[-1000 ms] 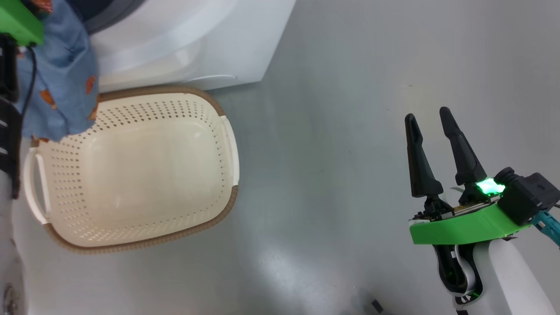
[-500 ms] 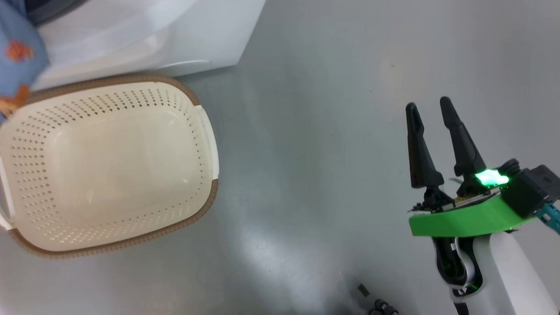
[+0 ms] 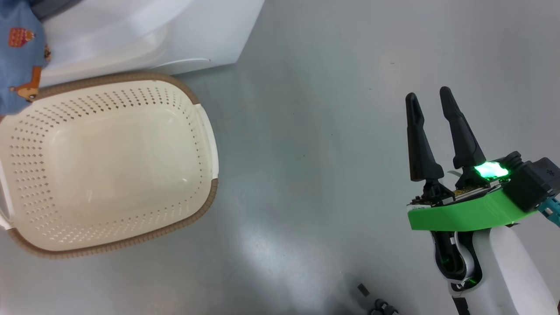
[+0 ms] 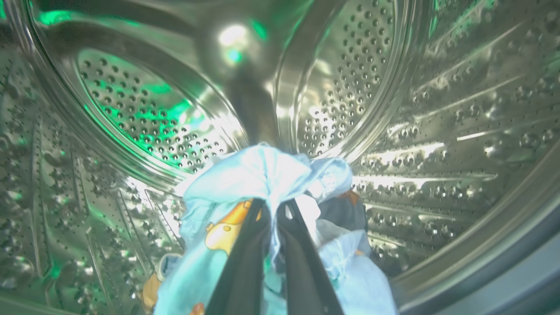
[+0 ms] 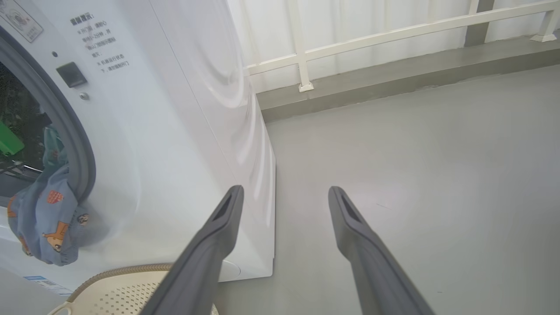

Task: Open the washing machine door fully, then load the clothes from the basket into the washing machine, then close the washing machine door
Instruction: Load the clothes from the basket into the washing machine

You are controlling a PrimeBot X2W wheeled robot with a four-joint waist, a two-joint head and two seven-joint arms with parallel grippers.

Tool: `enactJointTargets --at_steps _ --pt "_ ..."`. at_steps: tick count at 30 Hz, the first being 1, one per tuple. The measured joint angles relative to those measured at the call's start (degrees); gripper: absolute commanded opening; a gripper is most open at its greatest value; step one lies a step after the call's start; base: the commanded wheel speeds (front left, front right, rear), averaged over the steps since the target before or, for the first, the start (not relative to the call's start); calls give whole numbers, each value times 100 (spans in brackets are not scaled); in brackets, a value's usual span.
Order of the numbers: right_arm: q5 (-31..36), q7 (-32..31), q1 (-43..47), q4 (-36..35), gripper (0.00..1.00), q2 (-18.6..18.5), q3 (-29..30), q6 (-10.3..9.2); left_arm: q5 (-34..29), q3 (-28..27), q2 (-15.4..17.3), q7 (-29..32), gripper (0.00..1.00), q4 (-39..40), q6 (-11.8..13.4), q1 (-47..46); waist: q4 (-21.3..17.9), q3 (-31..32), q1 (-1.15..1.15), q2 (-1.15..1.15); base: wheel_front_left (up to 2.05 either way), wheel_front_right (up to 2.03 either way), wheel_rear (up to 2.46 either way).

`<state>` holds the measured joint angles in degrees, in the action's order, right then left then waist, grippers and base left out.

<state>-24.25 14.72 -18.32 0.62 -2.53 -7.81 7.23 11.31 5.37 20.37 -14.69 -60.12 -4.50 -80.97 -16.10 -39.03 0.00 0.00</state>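
Head view: clothes (image 3: pixel 19 61) apparently half off-frame

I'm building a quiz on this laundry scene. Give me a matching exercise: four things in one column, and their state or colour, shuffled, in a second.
Things:
1. basket
2. clothes
3. left gripper
4. right gripper

States:
A. open, holding nothing
B. light blue with cartoon prints
C. empty
D. shut on fabric, reaching into the steel drum

Pairs: 1-C, 2-B, 3-D, 4-A
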Motion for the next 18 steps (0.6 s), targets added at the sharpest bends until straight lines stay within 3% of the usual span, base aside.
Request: enactJointTargets --at_steps 1,2,3,8,18 --pt "0 0 0 5 100 1 -3 0 -11 30 -1 0 40 -146 -2 -31 6 15 0 0 0 0 0" --pt "0 0 1 11 100 0 -3 0 -56 87 -2 0 86 -272 -7 -48 15 32 0 0 0 0 0" --pt "0 1 2 16 100 0 -7 0 -100 144 -7 0 100 -431 -7 -92 24 51 0 0 0 0 0" --pt "0 1 3 35 100 0 -85 0 -91 178 -44 7 100 -1003 -5 -320 67 150 0 0 0 0 0" --pt "3 0 10 116 100 0 -91 0 -23 237 -182 7 100 -1259 -94 -322 152 389 0 0 0 0 0"
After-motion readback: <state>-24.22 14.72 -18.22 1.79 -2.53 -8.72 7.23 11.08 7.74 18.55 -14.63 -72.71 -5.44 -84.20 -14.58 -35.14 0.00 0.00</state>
